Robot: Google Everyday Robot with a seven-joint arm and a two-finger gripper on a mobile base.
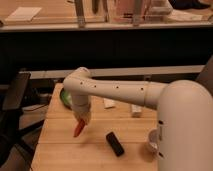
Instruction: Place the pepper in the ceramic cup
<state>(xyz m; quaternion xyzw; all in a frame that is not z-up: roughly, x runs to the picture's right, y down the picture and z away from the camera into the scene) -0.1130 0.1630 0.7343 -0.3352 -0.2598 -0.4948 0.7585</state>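
Observation:
The orange-red pepper hangs tip down from my gripper, which is shut on its upper end and holds it above the left part of the wooden table. The white ceramic cup stands at the right side of the table, partly hidden behind my white arm. The cup is well to the right of the gripper.
A black rectangular block lies on the table between the pepper and the cup. A green bowl sits at the back left, partly behind the arm. Small white items lie at the back. A black chair stands left of the table.

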